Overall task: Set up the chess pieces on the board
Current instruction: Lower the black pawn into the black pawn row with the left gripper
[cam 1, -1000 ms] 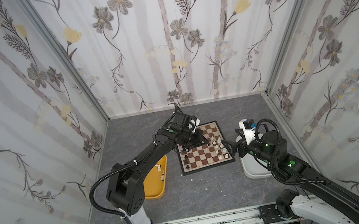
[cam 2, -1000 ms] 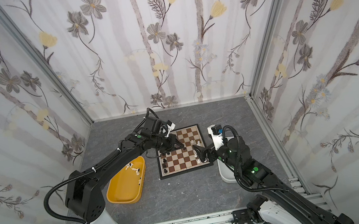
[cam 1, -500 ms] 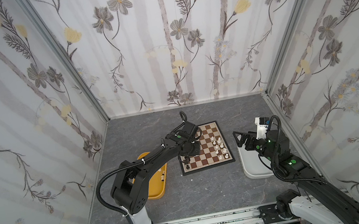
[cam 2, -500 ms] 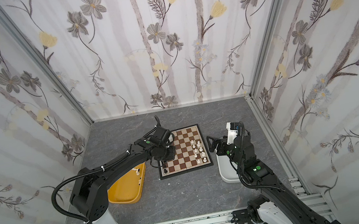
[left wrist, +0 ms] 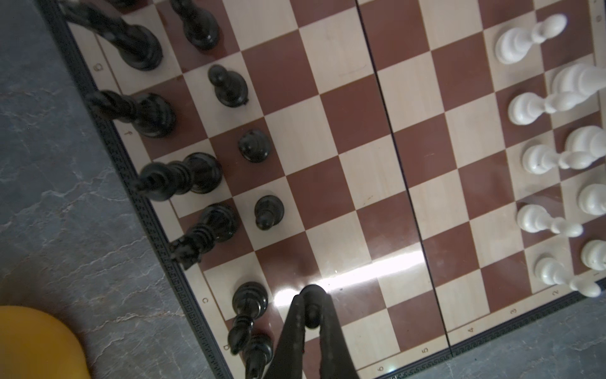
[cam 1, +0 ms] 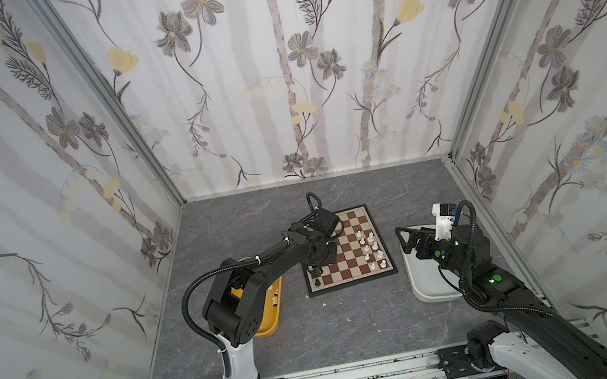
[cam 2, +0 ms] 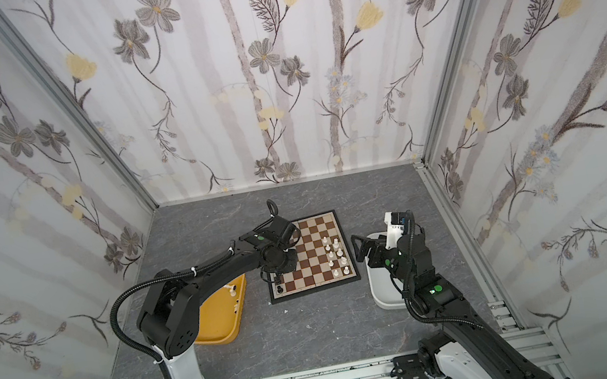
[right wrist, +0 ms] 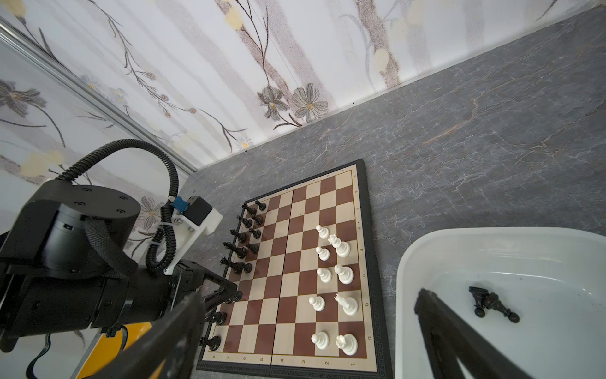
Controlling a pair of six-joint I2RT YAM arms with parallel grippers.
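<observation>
Take the board [cam 1: 351,251] as your reference. It lies flat on the grey counter [cam 1: 320,343].

Left of the board, just apart from its edge, you find the yellow tub [cam 1: 269,327] with a few white chessmen [cam 2: 232,292] inside it. The left arm reaches over this tub to the board's left side.

The left end effector [left wrist: 311,313] is narrowed tight on a black pawn [left wrist: 312,292]. It grips the pawn by the head over a brown square in the second column from the board's left edge, toward the near corner. You cannot tell whether the pawn's base touches the square.

The other black pieces [left wrist: 193,174] stand upright in the two columns along the board's left edge. The white pieces [right wrist: 341,272] stand upright in the two columns along the board's right edge, mostly in its near part.

Right of the board, near its edge, sits the white tub [right wrist: 459,249]. It holds a black piece [right wrist: 492,303] lying on its side.

The right end effector [cam 1: 407,237] hovers above the end of this tub nearest the board. Its jaws are spread wide and hold nothing.
</observation>
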